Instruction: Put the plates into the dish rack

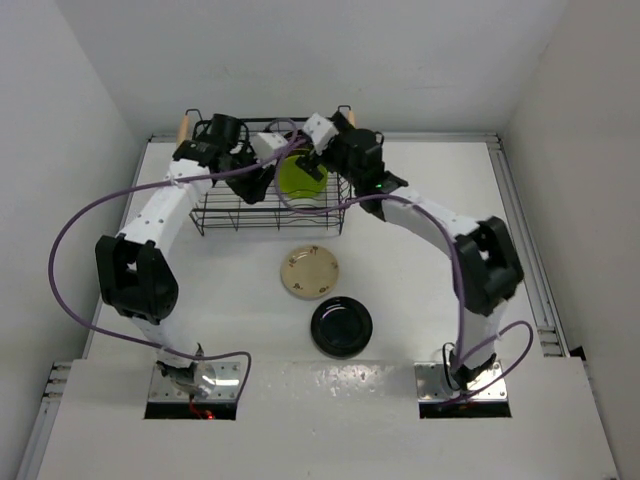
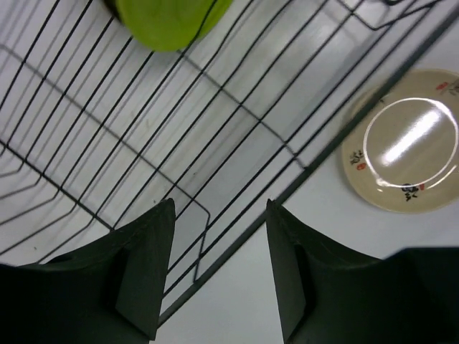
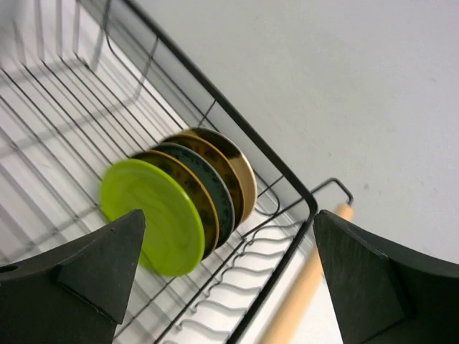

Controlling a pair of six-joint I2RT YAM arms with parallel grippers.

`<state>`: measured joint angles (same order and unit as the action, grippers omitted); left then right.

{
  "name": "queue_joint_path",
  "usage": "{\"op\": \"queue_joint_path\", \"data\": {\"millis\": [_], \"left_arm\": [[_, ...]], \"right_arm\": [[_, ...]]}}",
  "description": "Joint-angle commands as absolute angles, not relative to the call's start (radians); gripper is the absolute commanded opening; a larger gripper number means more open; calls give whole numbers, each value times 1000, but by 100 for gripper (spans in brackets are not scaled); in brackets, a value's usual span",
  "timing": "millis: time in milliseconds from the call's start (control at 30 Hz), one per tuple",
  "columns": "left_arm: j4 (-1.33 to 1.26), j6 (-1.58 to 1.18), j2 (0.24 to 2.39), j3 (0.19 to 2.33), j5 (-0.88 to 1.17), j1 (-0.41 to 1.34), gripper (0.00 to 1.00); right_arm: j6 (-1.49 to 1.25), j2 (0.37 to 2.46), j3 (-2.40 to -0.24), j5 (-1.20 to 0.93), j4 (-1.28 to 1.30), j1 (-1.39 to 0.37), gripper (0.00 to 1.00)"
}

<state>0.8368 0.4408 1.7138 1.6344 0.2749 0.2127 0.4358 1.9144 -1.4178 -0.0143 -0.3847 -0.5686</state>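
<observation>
- One dish rack
- Two wooden handles
- Two mustard-brown plates
- One lime green plate
- One teal-grey plate
- One cream plate
- One black plate

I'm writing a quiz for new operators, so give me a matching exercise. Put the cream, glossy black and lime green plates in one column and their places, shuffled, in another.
1. cream round plate
2. glossy black round plate
3. lime green round plate

A. standing on edge in the black wire dish rack
B. flat on the white table, just in front of the rack
C. flat on the table, farther from the rack

Pairs: 1-B, 2-C, 3-A
</observation>
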Motion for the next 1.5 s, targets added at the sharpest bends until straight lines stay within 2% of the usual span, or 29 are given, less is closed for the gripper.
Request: {"op": "queue_joint_path", "data": {"millis": [0,67,100,167,200,333,433,567,700,1100,1300,1467], "left_arm": [[861,505,1606,1582,259,296,58],[861,505,1568,1515,250,350,58],[851,505,1557,1487,250,365,58],[818,459,1531,1422,250,408,58],[778,415,1508,1358,250,435,58],[674,303,1471,1211,281,474,61],[577,119,1471,1114,281,474,64],[537,-52,1545,1080,291,463,64],[497,-185,1617,1056,281,463,64],[351,-264,1700,911,258,454,64],[325,-296,1770,902,258,454,59],[374,-305,1703,854,209,422,59]], "right_arm": [[145,1673,-1365,0,-260,-548,99],[38,1612,-1266,-20,-201,-519,99],[25,1512,-1229,-26,-183,-514,99],[6,1451,-1074,18,-176,-514,99],[-32,1357,-966,34,-175,-515,99],[-171,1188,-818,94,-108,-517,99],[-244,1069,-730,127,-54,-535,99],[-278,927,-622,201,-15,-603,98],[-308,870,-589,299,66,-669,95],[-327,789,-574,426,189,-804,93],[-325,769,-581,480,247,-859,93],[-313,739,-606,538,293,-897,93]]}}
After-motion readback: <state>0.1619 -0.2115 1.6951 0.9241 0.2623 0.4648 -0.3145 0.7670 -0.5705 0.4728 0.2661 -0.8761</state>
